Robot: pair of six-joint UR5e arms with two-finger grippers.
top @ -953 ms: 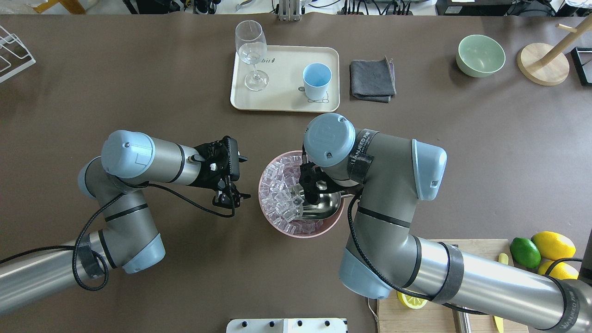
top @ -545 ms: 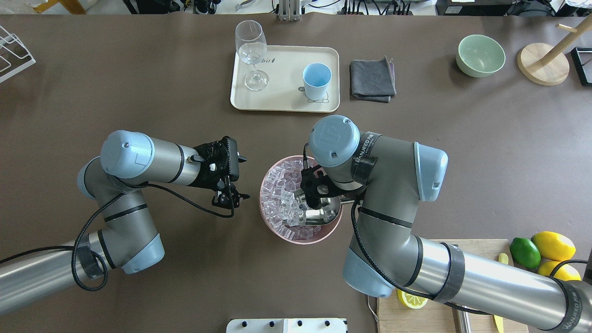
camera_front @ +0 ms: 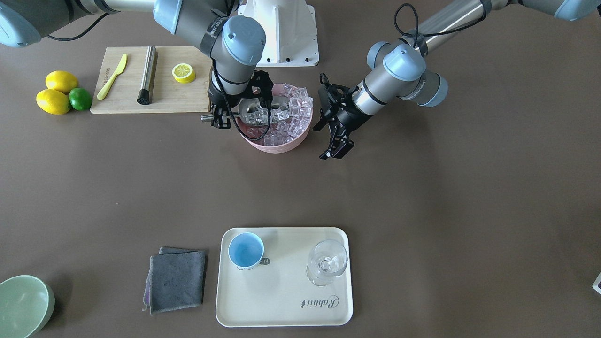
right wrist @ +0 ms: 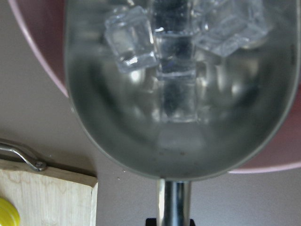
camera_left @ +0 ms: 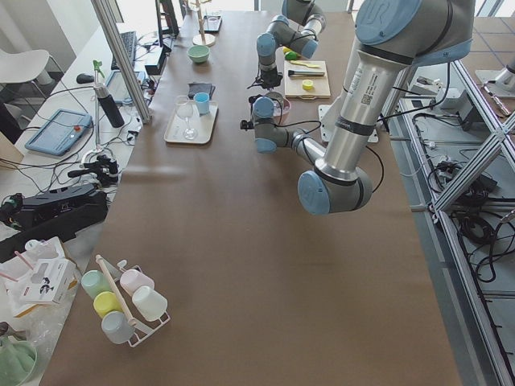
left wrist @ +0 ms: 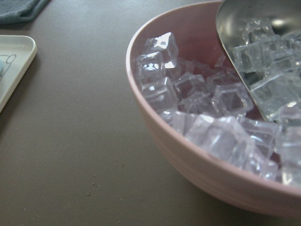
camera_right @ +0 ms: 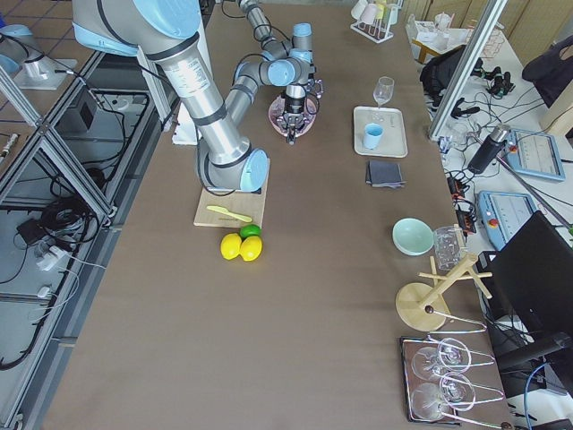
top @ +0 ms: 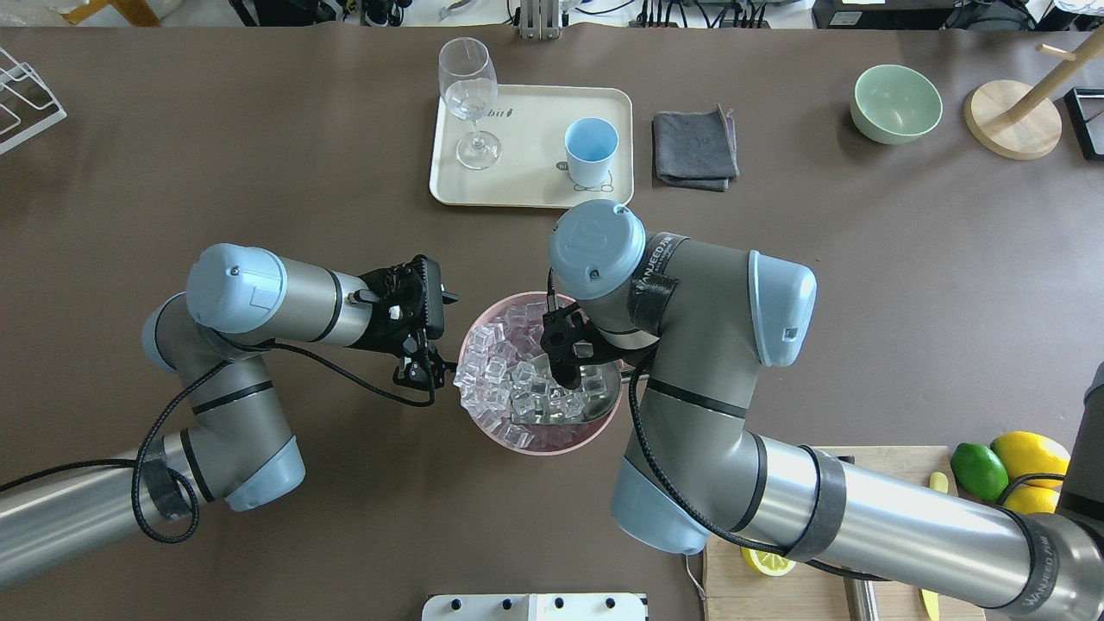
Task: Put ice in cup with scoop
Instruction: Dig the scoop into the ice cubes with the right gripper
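Note:
A pink bowl (top: 552, 447) full of ice (top: 500, 379) stands mid-table. My right gripper (top: 565, 345) is shut on the rod handle of the steel scoop (top: 599, 385). The scoop's trough lies inside the bowl among the cubes. In the right wrist view the scoop (right wrist: 178, 127) holds a few cubes (right wrist: 131, 40) at its front. My left gripper (top: 427, 366) is open and empty, right beside the bowl's left rim. The left wrist view shows the bowl (left wrist: 155, 117), the ice (left wrist: 197, 99) and the scoop (left wrist: 235, 28) close up. The light blue cup (top: 592, 148) stands empty on the cream tray (top: 526, 172).
A stemmed glass (top: 470, 95) shares the tray. A grey cloth (top: 694, 147) lies to its right, and a green bowl (top: 897, 103) further right. A cutting board (camera_front: 150, 80) with a lemon half, knife and steel cylinder sits near my right arm, with lemons and a lime (top: 979, 470) beside it.
My right arm has pushed the scoop leftward into the ice. The bowl has slid left up to my left gripper. The left arm has hardly moved.

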